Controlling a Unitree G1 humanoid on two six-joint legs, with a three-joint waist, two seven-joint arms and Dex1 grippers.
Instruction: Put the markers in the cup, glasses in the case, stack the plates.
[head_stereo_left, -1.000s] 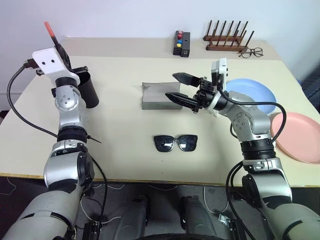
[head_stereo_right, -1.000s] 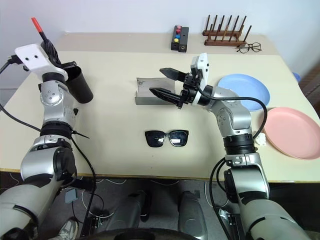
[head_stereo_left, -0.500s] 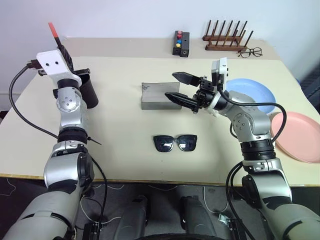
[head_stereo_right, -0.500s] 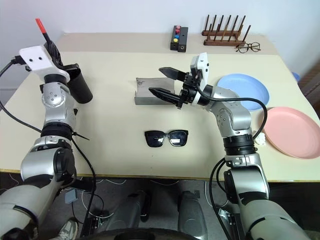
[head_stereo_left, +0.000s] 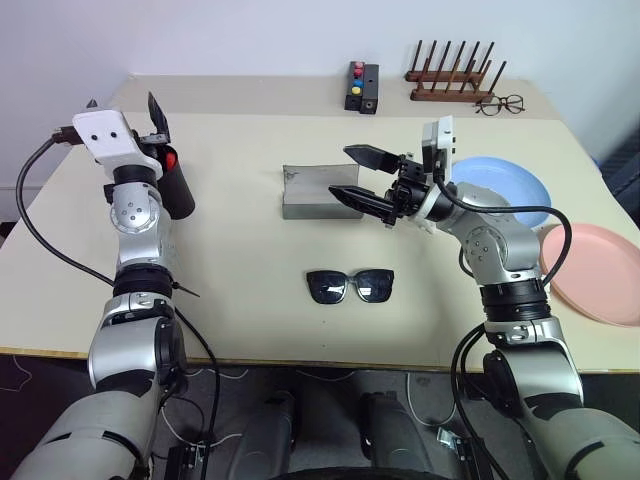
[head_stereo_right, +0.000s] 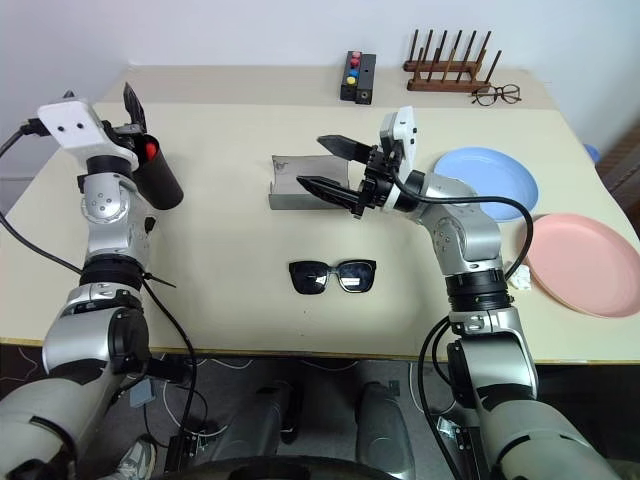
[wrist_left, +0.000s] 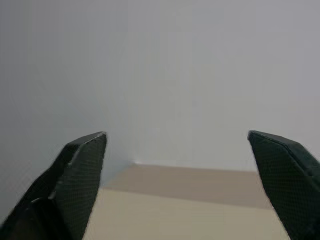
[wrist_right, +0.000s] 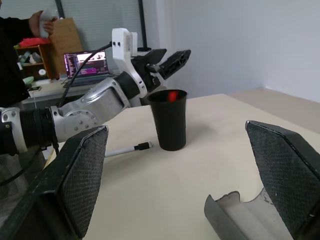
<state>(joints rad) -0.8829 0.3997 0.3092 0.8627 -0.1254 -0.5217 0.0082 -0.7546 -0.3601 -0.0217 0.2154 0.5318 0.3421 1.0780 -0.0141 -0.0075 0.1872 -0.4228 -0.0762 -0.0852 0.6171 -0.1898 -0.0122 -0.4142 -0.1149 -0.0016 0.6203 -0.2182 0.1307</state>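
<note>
My left gripper (wrist_left: 176, 134) stands open just above the black cup (head_stereo_left: 178, 187) at the table's left. A black marker with a red cap (head_stereo_left: 171, 158) stands inside the cup, its cap showing at the rim. A white marker with a black cap (wrist_right: 127, 149) lies on the table beside the cup. My right gripper (head_stereo_left: 343, 170) hovers open over the right end of the open grey case (head_stereo_left: 308, 192). The black glasses (head_stereo_left: 350, 285) lie folded open in front of the case. On the right are a blue plate (head_stereo_left: 512, 183) and a pink plate (head_stereo_left: 600, 272), side by side.
A wooden peg rack (head_stereo_left: 455, 82), clear-lens spectacles (head_stereo_left: 503, 103) and a small black box with coloured buttons (head_stereo_left: 362, 88) sit along the table's far edge. A person (wrist_right: 15, 55) stands beyond the table's left side, near a laptop (wrist_right: 85, 65).
My left gripper has opened and let go of the red-capped marker. The marker stuck up from the shut fingers before and now stands in the cup. The right arm has not moved.
</note>
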